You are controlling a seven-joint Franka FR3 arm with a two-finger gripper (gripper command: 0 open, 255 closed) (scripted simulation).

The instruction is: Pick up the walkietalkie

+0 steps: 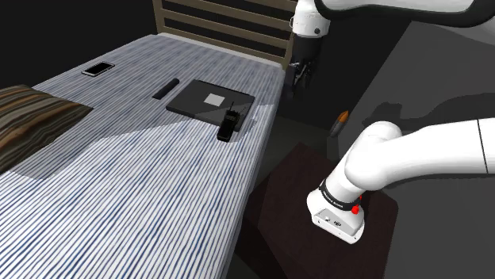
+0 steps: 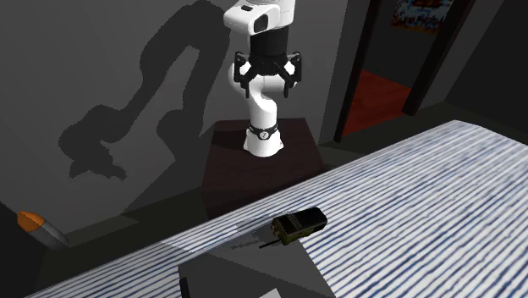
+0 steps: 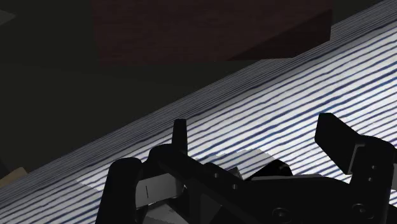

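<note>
The striped bed (image 1: 143, 190) lies below the gripper and spreads away from it. The dark stand (image 1: 289, 170) sits beneath the white arm (image 1: 412, 154). A dark flat pad (image 1: 198, 101) with a pale square lies on the cover. At its corner, near the bed's edge, lies the black walkietalkie (image 1: 228, 127), flat, well below the gripper (image 1: 299, 81) and well apart from it. The fingers stand apart, holding nothing. This looks like the approach step. The next move calls for travelling over the bed edge, lowering, and straddling the handset's narrow body.
</note>
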